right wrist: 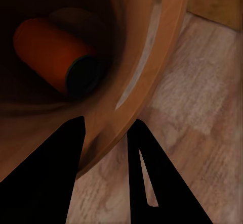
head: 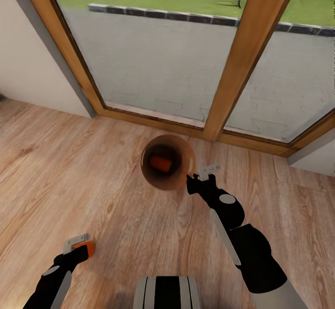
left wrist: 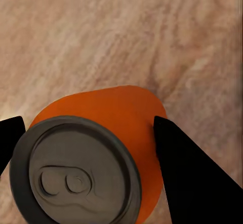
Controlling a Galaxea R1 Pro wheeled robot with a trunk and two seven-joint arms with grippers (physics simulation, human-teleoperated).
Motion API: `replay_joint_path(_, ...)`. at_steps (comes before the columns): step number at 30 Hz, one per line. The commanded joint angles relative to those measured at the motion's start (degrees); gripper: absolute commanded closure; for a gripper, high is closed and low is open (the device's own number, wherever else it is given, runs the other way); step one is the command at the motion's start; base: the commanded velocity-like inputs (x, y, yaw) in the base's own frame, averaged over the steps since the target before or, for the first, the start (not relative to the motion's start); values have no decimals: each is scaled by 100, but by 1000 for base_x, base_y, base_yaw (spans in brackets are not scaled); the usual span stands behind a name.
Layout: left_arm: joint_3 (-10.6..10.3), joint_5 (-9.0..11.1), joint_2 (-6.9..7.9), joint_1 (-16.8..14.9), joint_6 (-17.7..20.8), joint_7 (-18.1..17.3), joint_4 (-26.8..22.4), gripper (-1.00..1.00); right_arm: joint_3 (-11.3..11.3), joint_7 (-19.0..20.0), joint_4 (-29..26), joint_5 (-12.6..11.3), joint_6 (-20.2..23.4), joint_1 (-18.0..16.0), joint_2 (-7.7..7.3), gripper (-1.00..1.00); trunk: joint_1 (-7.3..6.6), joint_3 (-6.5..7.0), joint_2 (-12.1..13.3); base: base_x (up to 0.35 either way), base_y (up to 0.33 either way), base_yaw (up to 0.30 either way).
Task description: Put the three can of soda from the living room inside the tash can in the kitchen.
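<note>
The tash can point(head: 185, 151) is a round brown bin over the wood floor, just before the glass doors. One orange can of soda point(head: 161, 162) lies on its side at the bin's bottom, and the right wrist view shows that can point(right wrist: 50, 47) inside the bin wall point(right wrist: 152, 57). My right gripper point(head: 203, 173) is at the bin's right rim, and there the gripper point(right wrist: 106, 128) is open around the wall, one finger inside and one outside. My left gripper point(head: 78, 246) hangs low at the left, shut on a second orange can point(head: 88, 248), with the can point(left wrist: 101, 148) top towards the camera.
Wood-framed glass doors point(head: 242, 53) stand right behind the bin, with paving and grass outside. A white wall point(head: 32, 67) runs at the left and a wall corner point(head: 316, 153) at the right. Wood floor point(head: 70, 174) spreads around. My own base point(head: 167, 292) shows at the bottom.
</note>
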Motion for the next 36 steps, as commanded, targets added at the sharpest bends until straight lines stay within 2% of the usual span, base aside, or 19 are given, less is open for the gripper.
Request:
replay_joint_path(1, 0, -17, 0, 2, 2, -10, -3, 100, 2, 11, -6, -29, -5, -1, 1, 100, -3, 23, 1, 0, 0, 0)
replay_joint_path(19, -8, -14, 14, 0, 1, -35, -160, 100, 1, 8, 72, -45, -20, 19, -9, 100, -49, 422, 25, 0, 0, 0)
replay_joint_path(24, -8, -14, 10, 7, 37, -34, -496, 100, -5, 10, 80, -40, -22, 42, -21, 100, -62, 533, 32, 0, 0, 0)
replay_joint_path(27, -8, -10, 9, 14, 140, -38, -1025, 100, -6, 6, 82, -35, -19, 56, -24, 100, -70, 599, 36, 0, 0, 0)
replay_joint_path(28, -8, -7, 9, 16, 305, -38, -1339, 100, -6, 4, 82, -32, -17, 58, -27, 100, -72, 621, 37, 0, 0, 0)
replay_joint_path(32, -8, 7, 19, 17, 721, -38, -1951, 100, -6, 3, 82, -29, -7, 67, -33, 100, -83, 710, 43, 0, 0, 0)
replay_joint_path(36, -8, 31, 43, 11, 1132, -57, -2285, 100, -2, 2, 82, -35, -1, 96, -34, 100, -93, 799, 48, 0, 0, 0)
